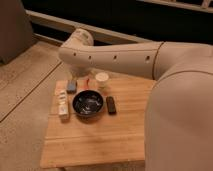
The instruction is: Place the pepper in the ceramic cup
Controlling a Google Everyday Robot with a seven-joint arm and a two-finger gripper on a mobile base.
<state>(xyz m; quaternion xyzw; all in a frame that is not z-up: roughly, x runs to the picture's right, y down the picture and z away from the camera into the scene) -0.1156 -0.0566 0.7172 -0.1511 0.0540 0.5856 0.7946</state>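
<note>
The pale cream ceramic cup point(102, 80) stands upright at the back of the wooden table point(95, 140), just behind the black bowl. A small orange-red pepper point(88, 82) lies on the table right beside the cup on its left. My big cream arm point(120, 57) crosses the view above the table's far edge, its joint at the upper left. My gripper shows dimly below that joint.
A wide black bowl point(88, 104) sits mid-table. A blue-grey object point(72, 86) lies at the back left, a white packet point(63, 105) left of the bowl, and a small black object point(111, 105) to its right. My body fills the right side.
</note>
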